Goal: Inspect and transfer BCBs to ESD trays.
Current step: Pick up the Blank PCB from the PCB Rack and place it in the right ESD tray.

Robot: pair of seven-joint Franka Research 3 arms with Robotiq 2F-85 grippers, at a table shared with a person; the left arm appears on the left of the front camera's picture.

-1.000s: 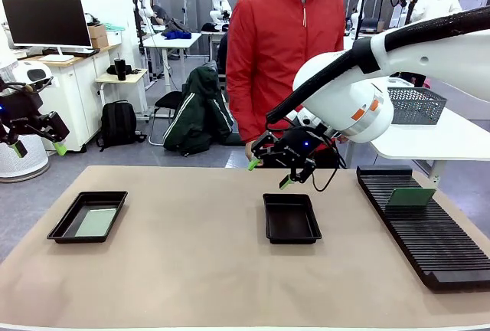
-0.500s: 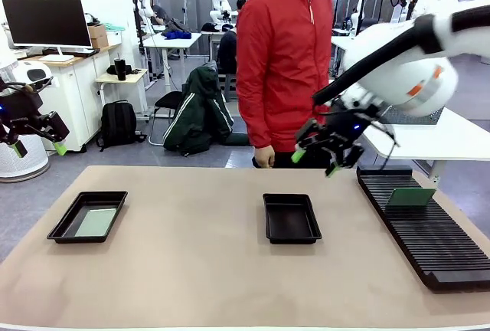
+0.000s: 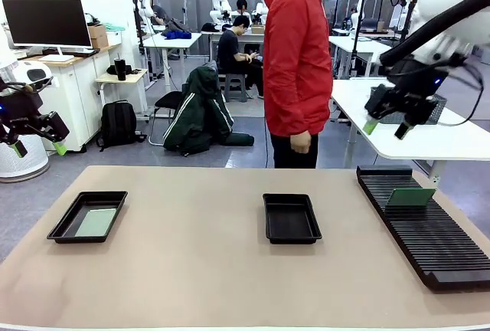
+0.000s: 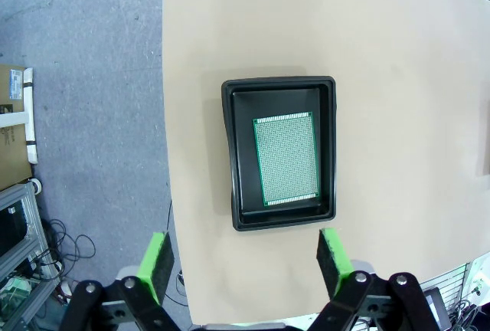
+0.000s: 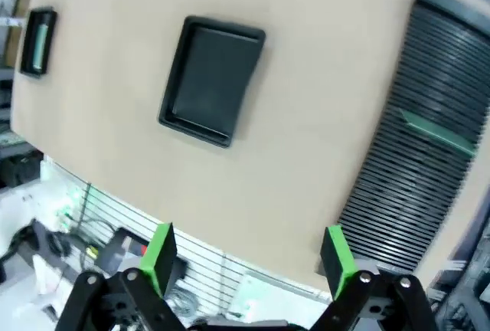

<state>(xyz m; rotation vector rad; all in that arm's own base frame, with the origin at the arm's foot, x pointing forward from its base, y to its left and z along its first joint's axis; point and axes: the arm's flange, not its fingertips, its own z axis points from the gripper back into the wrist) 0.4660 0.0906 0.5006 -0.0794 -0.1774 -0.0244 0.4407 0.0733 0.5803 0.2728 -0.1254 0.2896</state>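
Two black ESD trays lie on the table. The left tray (image 3: 84, 239) holds a green BCB (image 3: 96, 222) flat on its floor. The middle tray (image 3: 291, 220) is empty. Another BCB (image 3: 410, 197) stands on edge in the slotted rack. My left gripper (image 3: 38, 147) hangs open beyond the table's left edge. From above, it looks down on that tray (image 4: 230, 155) and its BCB (image 4: 285, 158), jaws (image 4: 245, 262) empty. My right gripper (image 3: 386, 129) is open, high above the rack's far end. Its wrist view shows the empty tray (image 5: 213, 80), the racked BCB (image 5: 436, 133) and open fingers (image 5: 249, 258).
A long black ribbed rack (image 3: 429, 239) runs along the table's right side. A person in a red jacket (image 3: 295, 63) stands side-on at the far edge, one hand (image 3: 301, 142) hanging down. A wire basket (image 3: 417, 105) sits on a white table behind.
My right arm has swung from above the middle tray to the right and upward, past the rack's far end. The person has turned sideways. The left arm has stayed put.
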